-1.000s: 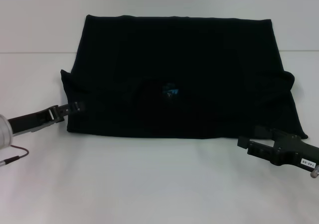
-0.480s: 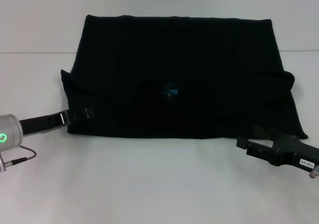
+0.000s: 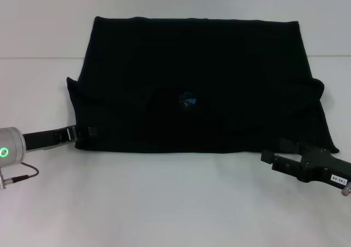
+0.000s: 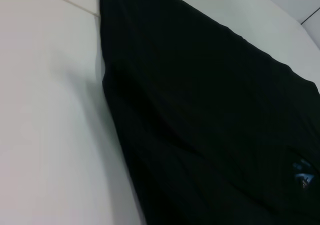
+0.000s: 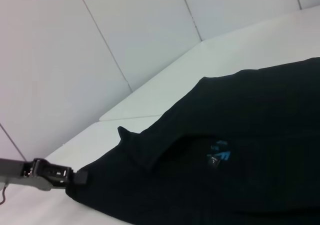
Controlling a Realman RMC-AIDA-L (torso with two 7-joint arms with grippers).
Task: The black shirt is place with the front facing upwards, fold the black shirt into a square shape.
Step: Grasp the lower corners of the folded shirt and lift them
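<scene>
The black shirt [image 3: 197, 71] lies flat on the white table, folded over, with a small blue neck label [image 3: 189, 100] near its middle. A number shows on my right gripper's white tag. My left gripper [image 3: 86, 131] reaches in low from the left and touches the shirt's near-left corner; the right wrist view shows this left gripper [image 5: 75, 176] at that corner. My right gripper [image 3: 272, 150] hovers open just above the table just off the shirt's near-right corner, holding nothing. The left wrist view shows the shirt [image 4: 210, 115] and the label [image 4: 302, 170].
The white table [image 3: 175, 203] stretches bare in front of the shirt. A seam line [image 3: 38, 57] crosses the table at the far side. A thin cable [image 3: 22, 175] hangs from my left wrist.
My left gripper has slid nearer along the shirt's left edge to the near-left corner. The fabric there has shifted slightly. The right arm has not moved.
</scene>
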